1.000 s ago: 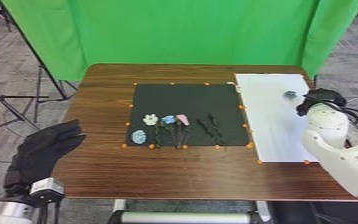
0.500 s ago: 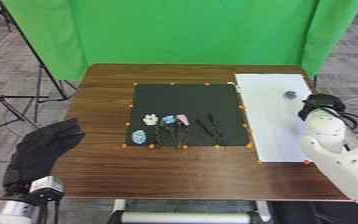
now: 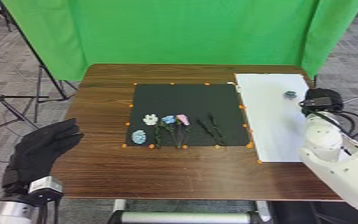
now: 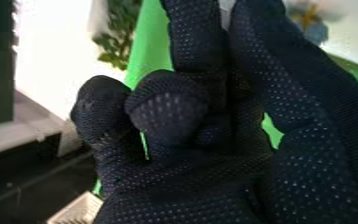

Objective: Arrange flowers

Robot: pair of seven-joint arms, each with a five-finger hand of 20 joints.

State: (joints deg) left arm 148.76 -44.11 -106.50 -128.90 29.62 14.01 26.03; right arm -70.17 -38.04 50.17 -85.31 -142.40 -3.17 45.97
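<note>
In the head view, the tabletop (image 3: 104, 170) is brown wood with visible grain, and a smooth green curtain (image 3: 184, 35) hangs behind it. A flat black mat (image 3: 180, 97), edged with small orange dots, lies in the middle of the frame. Along its lower part are the flowers: a white flower (image 3: 151, 119) with rounded petals, a blue flower (image 3: 168, 119) and a pink flower (image 3: 182, 119) in a close row on thin dark stalks, and below the white one a pale blue flower (image 3: 139, 136) (an oval, crinkly little cluster). To the right of the row lie dark, slender stems (image 3: 217, 125), slanting side by side. A smooth white sheet (image 3: 269, 130) runs down the right of the frame, with a small blue-green flower (image 3: 290, 94) on its upper part.

The left hand (image 3: 42, 147), in black fabric, is at the left edge of the tabletop, its fingers extended and relaxed. The right hand (image 3: 322, 100) is just beside the white sheet's right edge, near the blue-green flower.

In the right wrist view, the right hand (image 4: 180, 192) wears a black knit glove dotted with tiny pale specks. Its fingers are loose and partly apart, some long and straight, others gently bent, with green cloth between them. Beyond are bushy green leaves (image 4: 118, 35) and a blurred bluish bloom (image 4: 312, 30) with a yellow-orange middle.
</note>
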